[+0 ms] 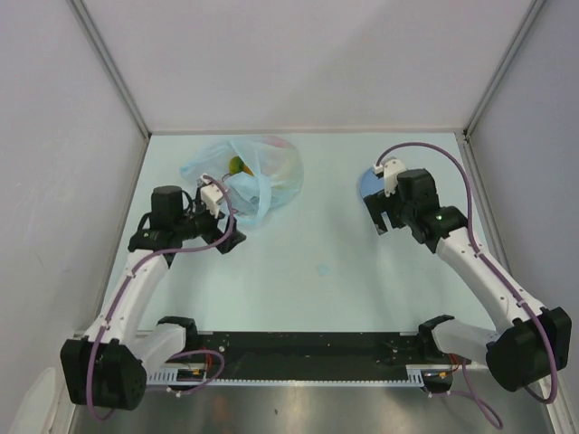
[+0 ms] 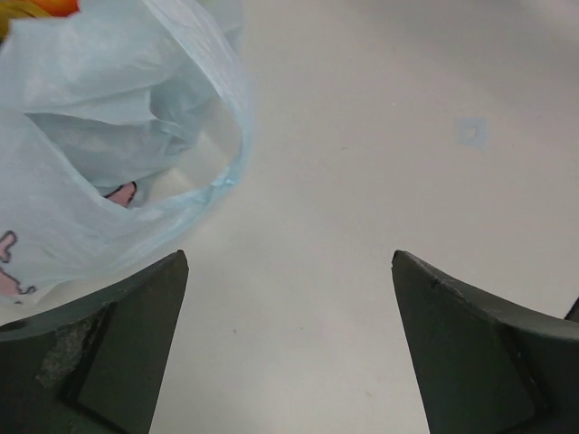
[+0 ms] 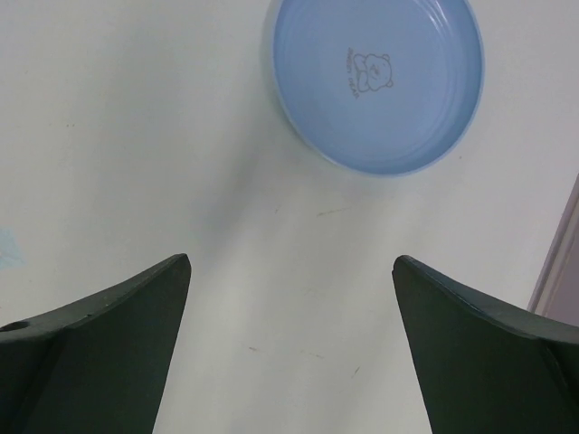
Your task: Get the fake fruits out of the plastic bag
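Note:
The plastic bag (image 1: pixel 251 176) lies crumpled at the back left of the table, pale blue and translucent. Fake fruits (image 1: pixel 240 165) show through it as a yellow, green and orange patch; I cannot tell them apart. My left gripper (image 1: pixel 224 226) is open and empty, just in front of the bag's near edge. In the left wrist view the bag (image 2: pixel 99 136) fills the upper left, an orange bit of fruit (image 2: pixel 41 7) shows at the top edge, and the gripper (image 2: pixel 289 258) is over bare table. My right gripper (image 1: pixel 384 220) (image 3: pixel 291 260) is open and empty.
A round blue plate (image 3: pixel 375 86) with a small bear print lies just beyond my right gripper; in the top view the plate (image 1: pixel 366 183) is partly hidden by the right wrist. Grey walls close in the table at the back and on both sides.

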Controlling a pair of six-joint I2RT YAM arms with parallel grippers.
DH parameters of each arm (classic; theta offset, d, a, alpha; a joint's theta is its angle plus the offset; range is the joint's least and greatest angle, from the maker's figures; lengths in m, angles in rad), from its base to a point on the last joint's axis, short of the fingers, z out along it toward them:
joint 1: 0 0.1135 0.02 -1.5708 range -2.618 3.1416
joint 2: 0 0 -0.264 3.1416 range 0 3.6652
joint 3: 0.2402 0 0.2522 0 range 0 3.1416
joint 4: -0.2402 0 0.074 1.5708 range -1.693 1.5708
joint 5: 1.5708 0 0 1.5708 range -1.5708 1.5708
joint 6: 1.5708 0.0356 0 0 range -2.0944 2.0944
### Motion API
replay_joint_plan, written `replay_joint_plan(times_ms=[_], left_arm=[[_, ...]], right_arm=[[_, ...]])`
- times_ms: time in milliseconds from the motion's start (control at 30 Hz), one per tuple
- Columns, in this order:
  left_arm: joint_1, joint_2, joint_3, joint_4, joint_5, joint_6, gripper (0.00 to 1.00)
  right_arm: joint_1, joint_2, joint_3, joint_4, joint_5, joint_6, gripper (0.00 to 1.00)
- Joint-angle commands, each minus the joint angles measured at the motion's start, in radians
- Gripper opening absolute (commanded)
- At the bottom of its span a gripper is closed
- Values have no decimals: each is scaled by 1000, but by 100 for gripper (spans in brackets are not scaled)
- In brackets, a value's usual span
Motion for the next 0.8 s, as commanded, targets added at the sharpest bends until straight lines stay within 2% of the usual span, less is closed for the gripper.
replay_joint_plan(times_ms=[0,133,400,600,767], left_arm=[[-4,27,30,-97,80,21,100],[-4,-85,-38,0,20,23,100],[30,-125,-33,20,-47,42,100],[25,-109,-59,14,63,-46,100],[33,-148,-69,34,-13,-102,100]], right_arm=[[46,-1,26,-3,-17,-116,100],[101,10,24,-8,-20,-207,100],[100,143,24,4,20,-244,98],[51,260,24,104,72,-251,95],[43,370,35,234,103,-294,93]])
